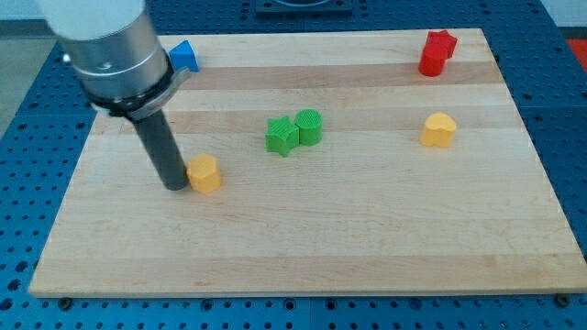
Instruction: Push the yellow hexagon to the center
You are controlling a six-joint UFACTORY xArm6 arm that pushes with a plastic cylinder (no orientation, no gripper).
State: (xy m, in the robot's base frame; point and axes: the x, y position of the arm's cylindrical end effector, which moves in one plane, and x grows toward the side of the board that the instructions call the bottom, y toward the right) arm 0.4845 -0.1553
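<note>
The yellow hexagon (204,173) lies on the wooden board (303,247), left of the middle. My tip (175,186) rests on the board right against the hexagon's left side. The rod rises up and to the left to the grey arm body at the view's top left. The board's middle lies to the right of the hexagon, below the two green blocks.
A green star (282,136) and a green cylinder (310,126) touch each other near the middle. A yellow heart-like block (439,130) lies at the right. A red star (437,51) is at the top right. A blue block (185,57) is partly hidden behind the arm.
</note>
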